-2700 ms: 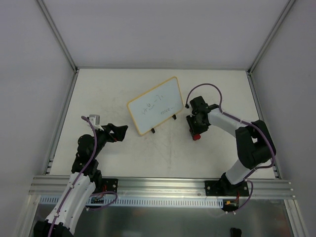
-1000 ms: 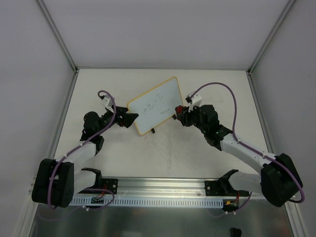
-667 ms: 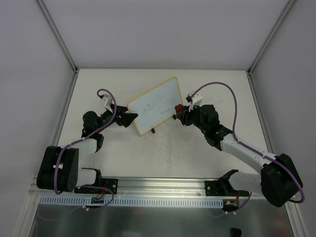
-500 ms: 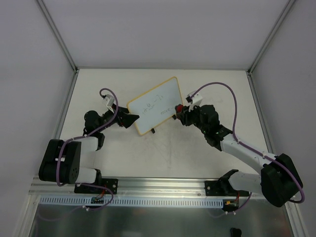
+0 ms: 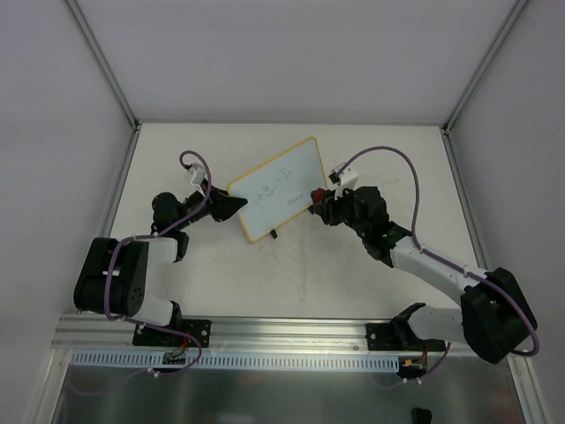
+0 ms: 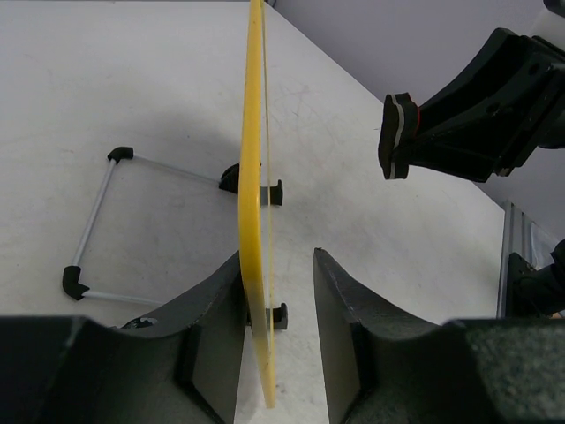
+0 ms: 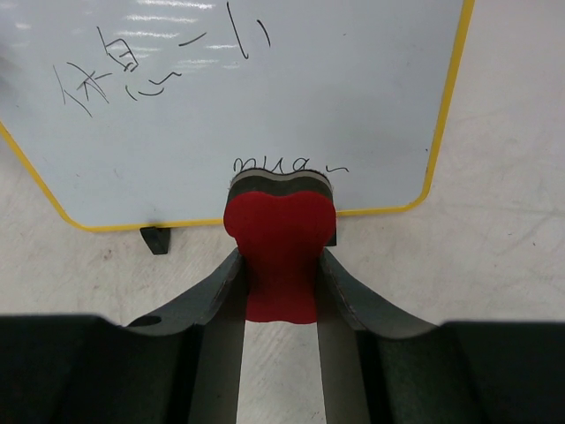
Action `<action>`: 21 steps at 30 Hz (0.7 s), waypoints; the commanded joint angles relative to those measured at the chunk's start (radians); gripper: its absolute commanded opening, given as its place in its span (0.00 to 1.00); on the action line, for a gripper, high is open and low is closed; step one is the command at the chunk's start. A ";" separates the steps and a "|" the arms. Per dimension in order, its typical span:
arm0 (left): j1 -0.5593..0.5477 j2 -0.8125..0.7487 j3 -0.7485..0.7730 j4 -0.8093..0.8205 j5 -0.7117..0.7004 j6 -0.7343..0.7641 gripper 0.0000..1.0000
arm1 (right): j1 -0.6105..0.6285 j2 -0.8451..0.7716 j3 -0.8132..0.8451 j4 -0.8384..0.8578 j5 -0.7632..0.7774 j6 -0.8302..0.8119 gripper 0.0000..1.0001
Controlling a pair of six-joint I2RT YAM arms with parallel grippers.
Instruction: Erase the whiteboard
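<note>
Starting at the left, your left gripper (image 5: 234,206) sits at the left short end of the whiteboard (image 5: 278,188), its jaws straddling the yellow frame edge-on. In the left wrist view one finger lies against the back of the board while the other stands off the writing face with a clear gap, so the jaws are narrow but not clamped.

The board stands on its little black feet (image 7: 155,238) at the middle of the table (image 5: 291,274). Its long axis runs on a diagonal from near-left to far-right, and its written face is turned toward your right arm. Scribbles (image 7: 97,84) sit on the left of that face, with a short one low on the right (image 7: 282,164).

Further right, the right gripper (image 5: 323,203) is pinched tight on the red eraser (image 7: 281,247). Its felt end points at that low scribble, just short of the face. I judge the right arm is the one to wipe: press forward, then sweep left along the long axis while the left steadies the end.
</note>
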 commanded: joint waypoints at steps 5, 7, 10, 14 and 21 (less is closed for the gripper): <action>0.005 0.028 0.031 0.095 0.022 -0.004 0.33 | 0.018 0.046 0.113 0.080 -0.045 -0.041 0.00; 0.005 0.037 0.031 0.097 0.014 -0.006 0.32 | 0.025 0.080 0.140 0.085 -0.068 -0.049 0.00; 0.005 0.050 0.034 0.103 0.017 -0.009 0.28 | 0.047 0.126 0.174 0.091 -0.066 -0.077 0.00; 0.005 0.050 0.042 0.085 0.016 -0.004 0.23 | 0.076 0.167 0.199 0.125 -0.051 -0.098 0.00; 0.005 0.033 0.049 0.031 0.011 0.012 0.09 | 0.087 0.242 0.235 0.218 -0.043 -0.106 0.00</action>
